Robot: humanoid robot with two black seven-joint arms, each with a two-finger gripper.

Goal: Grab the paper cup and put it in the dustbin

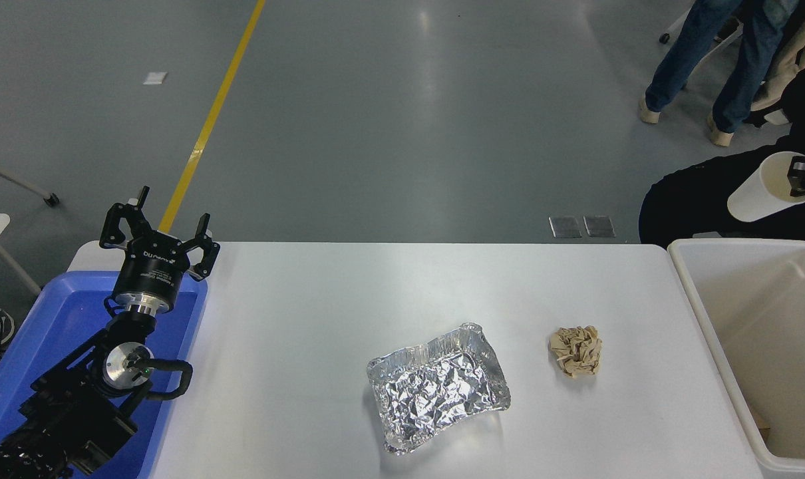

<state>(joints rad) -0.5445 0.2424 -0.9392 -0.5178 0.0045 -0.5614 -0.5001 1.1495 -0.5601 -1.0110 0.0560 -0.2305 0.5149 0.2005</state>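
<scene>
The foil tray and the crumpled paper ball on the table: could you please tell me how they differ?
The foil tray is shiny silver, while the crumpled paper ball is matte tan. The tray is clearly larger and forms an open, shallow rectangular dish; the ball is a small closed wad. The tray lies nearer the table's middle, the ball nearer the dustbin. Both are crinkled and rest untouched on the table.

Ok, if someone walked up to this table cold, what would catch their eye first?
Probably the paper cup held tilted in the air by the right hand at the right edge, above the far end of the off-white dustbin. Next, the crinkled silver foil tray near the table's middle, with a crumpled tan paper ball to its right. The left hand is parked open over a blue bin at lower left.
</scene>
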